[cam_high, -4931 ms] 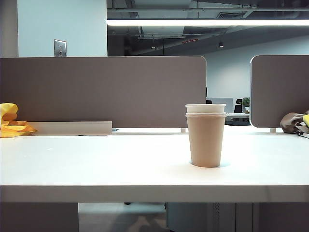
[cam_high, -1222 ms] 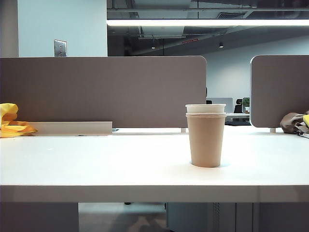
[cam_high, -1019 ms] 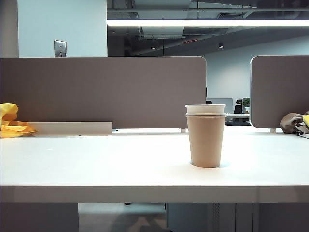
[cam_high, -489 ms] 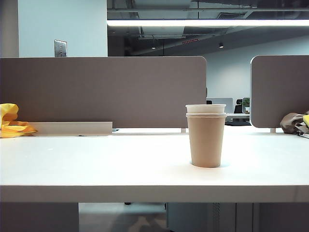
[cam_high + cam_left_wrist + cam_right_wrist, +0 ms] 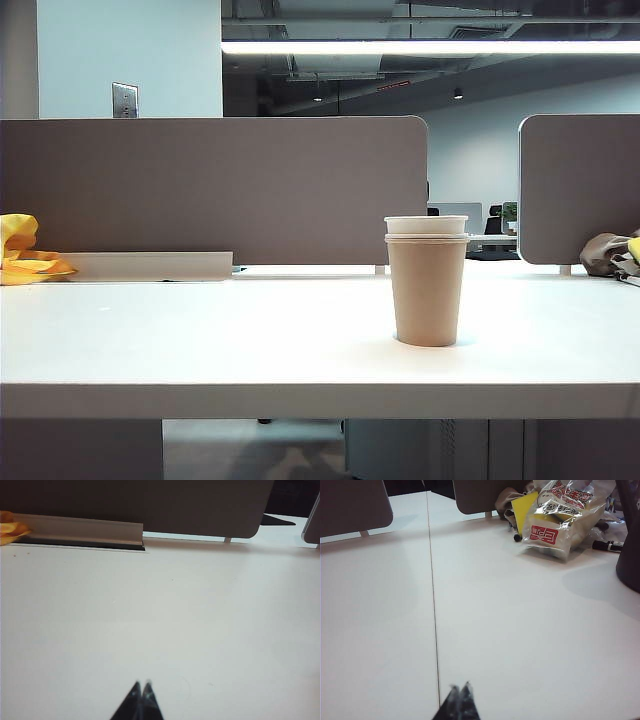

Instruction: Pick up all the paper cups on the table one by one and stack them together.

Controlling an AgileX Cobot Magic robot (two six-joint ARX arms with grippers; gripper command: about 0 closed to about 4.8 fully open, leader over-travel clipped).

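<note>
Paper cups (image 5: pixel 427 290) stand nested in one upright stack on the table (image 5: pixel 200 340), right of the middle and a little back from its thick front edge. The outer one is the tall tan-brown cup (image 5: pixel 427 295), plain, with no print on the side that shows; above its rim rise the white rims (image 5: pixel 426 224) of the cups inside, whose logos are hidden.

Grey divider panels (image 5: pixel 210 190) run along the table's back edge, a second one (image 5: pixel 580 185) at the back right corner. A pale cable tray (image 5: pixel 75 530) lies against the back edge on the left, with a yellow cloth (image 5: pixel 20 255) at the back left corner. Near the back right corner the right wrist view shows a crinkled clear bag (image 5: pixel 565 517) with a red label whose white letters are too small to read, a yellow card (image 5: pixel 525 510) beside it, and a black marker (image 5: pixel 612 545).

Neither arm appears in the exterior view. The left gripper (image 5: pixel 140 685) hangs over bare table, fingertips pressed together, holding nothing. The right gripper (image 5: pixel 459 686) is likewise closed and empty, just beside a thin seam (image 5: pixel 433 595) in the tabletop.
</note>
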